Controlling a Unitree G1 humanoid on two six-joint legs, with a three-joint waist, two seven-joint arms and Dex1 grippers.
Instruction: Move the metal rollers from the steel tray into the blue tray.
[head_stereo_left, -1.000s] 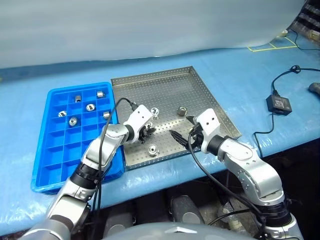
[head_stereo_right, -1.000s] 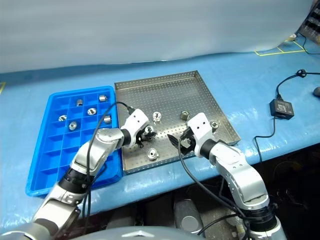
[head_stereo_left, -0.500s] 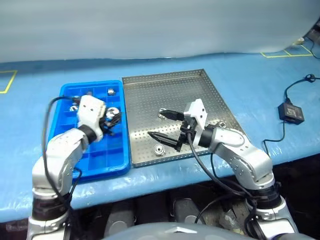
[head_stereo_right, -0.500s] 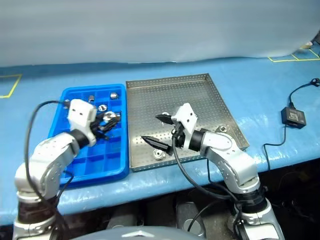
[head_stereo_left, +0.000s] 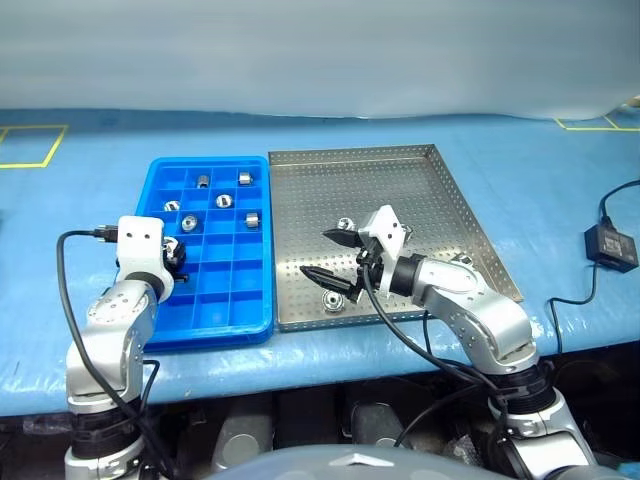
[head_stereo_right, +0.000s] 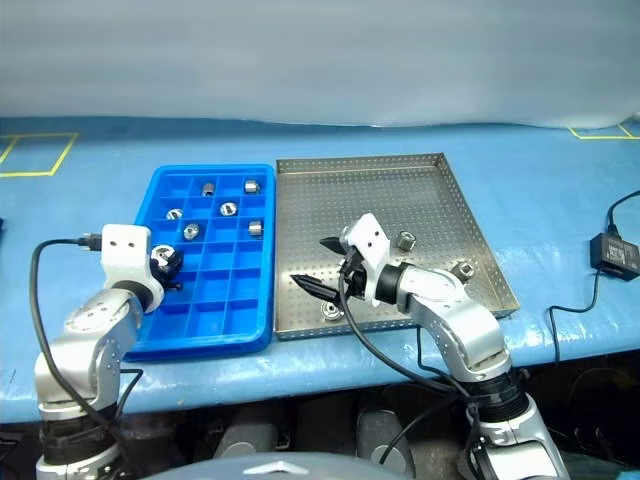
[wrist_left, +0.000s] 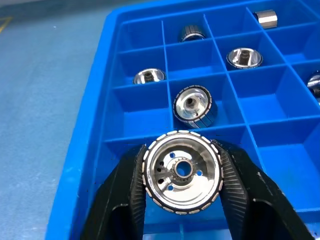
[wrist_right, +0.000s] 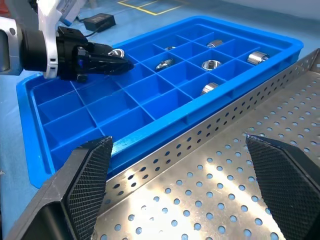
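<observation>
Silver-grey jointed arms, white wrist blocks, looping black cables, ribbed black fingers (wrist_left: 235, 195).

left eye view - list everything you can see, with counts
blue tray: one, bright blue, on the table left of the steel tray
steel tray: one, grey perforated metal, centre of the table
metal rollers in the blue tray: six, silver, one per compartment, far half
metal rollers in the steel tray: four across both eye views, silver, loose in the near half
held roller: one, silver, between the left fingers over the blue tray
power adapter: one, black, with cable, far right of the table
table cover: one, blue
yellow tape: markings at the far corners
left gripper: black fingers, shut on the held roller
right gripper: black fingers, open over the steel tray
</observation>
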